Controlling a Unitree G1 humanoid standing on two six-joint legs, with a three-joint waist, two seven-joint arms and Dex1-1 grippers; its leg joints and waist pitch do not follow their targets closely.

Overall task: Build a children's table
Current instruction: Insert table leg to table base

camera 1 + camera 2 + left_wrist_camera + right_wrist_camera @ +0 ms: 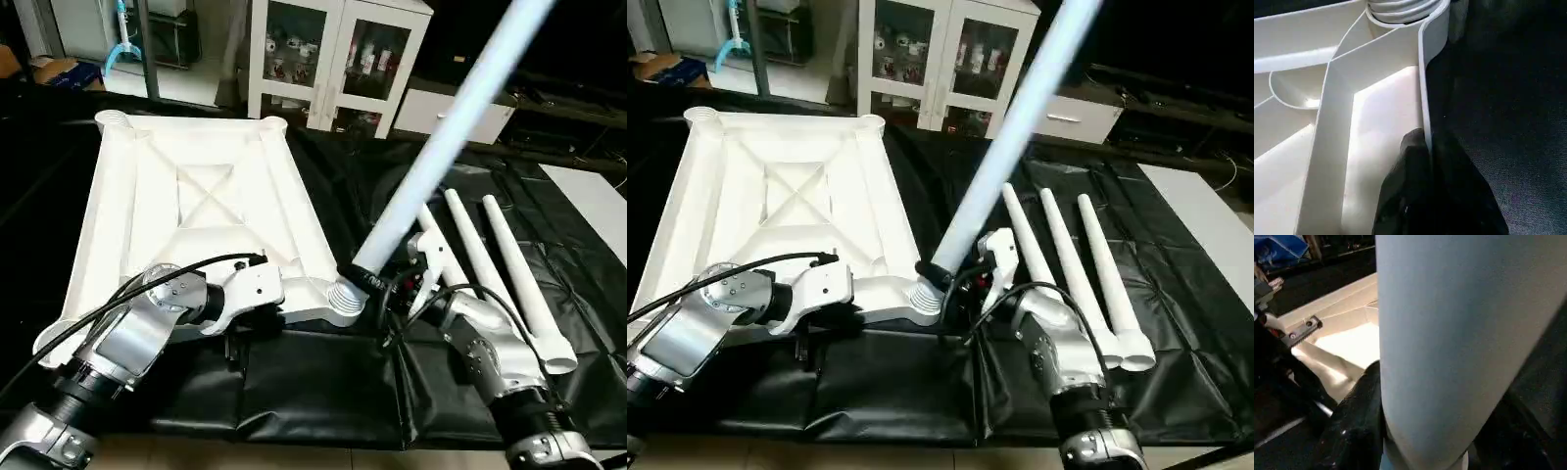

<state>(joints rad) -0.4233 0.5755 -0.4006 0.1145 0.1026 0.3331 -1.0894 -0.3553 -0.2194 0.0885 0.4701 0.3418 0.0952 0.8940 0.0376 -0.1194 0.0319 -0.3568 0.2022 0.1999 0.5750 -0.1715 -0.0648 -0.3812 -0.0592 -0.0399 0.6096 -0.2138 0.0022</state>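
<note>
No brand, label or writing can be read anywhere on the parts. The right gripper (pixel 367 279) is clamped around the thick lower end of a long white table leg (pixel 446 127), its black fingers (pixel 1354 423) wrapped against the tube just above the threaded tip; the leg leans up and away from that gripper, toward the far right. Right below the grip, the leg's tip sits at the round corner socket (pixel 343 299) of the white table top (pixel 196 196), which lies upside down on a black cloth (pixel 323 382) with its crossed ribs facing up. The left gripper (pixel 1420 147) is pinched narrow on the top's near rim, beside that same socket, one finger inside the wall and one outside. Three more white legs (pixel 1073 269) lie side by side on the cloth, just beyond the right gripper on its outer side. A white glass-door cabinet (pixel 338 59) stands far behind.
</note>
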